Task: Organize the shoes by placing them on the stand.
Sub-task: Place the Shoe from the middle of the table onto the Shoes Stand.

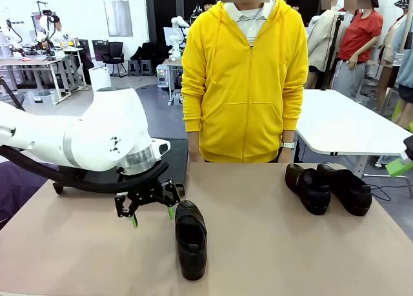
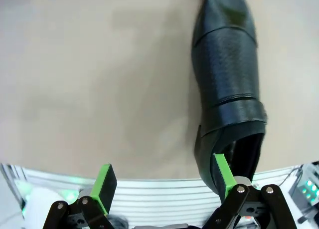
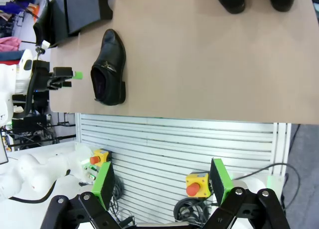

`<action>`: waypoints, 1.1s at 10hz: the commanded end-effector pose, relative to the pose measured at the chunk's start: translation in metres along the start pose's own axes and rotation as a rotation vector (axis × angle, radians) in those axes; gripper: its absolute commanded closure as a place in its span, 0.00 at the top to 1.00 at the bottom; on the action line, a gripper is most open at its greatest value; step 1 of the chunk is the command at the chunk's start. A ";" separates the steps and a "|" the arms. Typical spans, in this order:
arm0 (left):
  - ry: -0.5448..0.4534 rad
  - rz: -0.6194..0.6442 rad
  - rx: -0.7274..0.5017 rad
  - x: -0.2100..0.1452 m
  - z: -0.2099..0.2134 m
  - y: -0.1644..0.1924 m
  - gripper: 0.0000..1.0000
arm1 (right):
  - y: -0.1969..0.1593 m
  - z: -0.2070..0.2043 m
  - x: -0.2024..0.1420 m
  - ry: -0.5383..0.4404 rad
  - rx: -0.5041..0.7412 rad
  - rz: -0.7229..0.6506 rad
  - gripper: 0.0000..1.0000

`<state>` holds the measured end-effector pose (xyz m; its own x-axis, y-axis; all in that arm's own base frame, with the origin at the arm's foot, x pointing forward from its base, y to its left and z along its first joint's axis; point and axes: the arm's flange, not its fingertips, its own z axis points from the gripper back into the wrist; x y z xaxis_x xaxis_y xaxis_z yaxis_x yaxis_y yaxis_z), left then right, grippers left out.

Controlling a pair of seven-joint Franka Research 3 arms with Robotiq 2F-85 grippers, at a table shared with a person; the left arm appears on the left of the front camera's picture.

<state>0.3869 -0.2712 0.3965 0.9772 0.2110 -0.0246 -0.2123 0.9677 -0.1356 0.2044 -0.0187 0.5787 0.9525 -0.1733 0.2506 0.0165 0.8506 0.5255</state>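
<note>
Left gripper (image 1: 153, 216) wide open, empty, at 9 o'clock of black leather slip-on shoe (image 1: 191, 239); pad (image 2: 223, 174) contact unclear. Right gripper (image 3: 162, 181) open, empty. Black flat-panel stand (image 1: 177, 155) at 11 o'clock, mostly hidden behind left arm (image 1: 84, 138).

One black shoe (image 1: 191, 239) sits upright mid-table; second shoe (image 1: 308, 188) beside third shoe (image 1: 345, 189), right.

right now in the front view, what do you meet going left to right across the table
left claw, open → lone shoe → nearer shoe of the pair → outer shoe of the pair
</note>
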 end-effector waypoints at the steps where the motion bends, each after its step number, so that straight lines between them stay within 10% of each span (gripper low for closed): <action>1: 0.013 0.093 0.063 -0.018 -0.003 -0.027 1.00 | -0.001 0.002 0.000 -0.001 0.016 0.006 1.00; 11: 0.002 0.059 0.151 -0.005 -0.062 -0.058 1.00 | -0.001 0.002 0.000 -0.001 0.016 0.006 1.00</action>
<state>0.3882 -0.3346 0.3429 0.9579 0.2856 -0.0282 -0.2859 0.9583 -0.0050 0.2044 -0.0187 0.5788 0.9524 -0.1735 0.2507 0.0166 0.8506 0.5255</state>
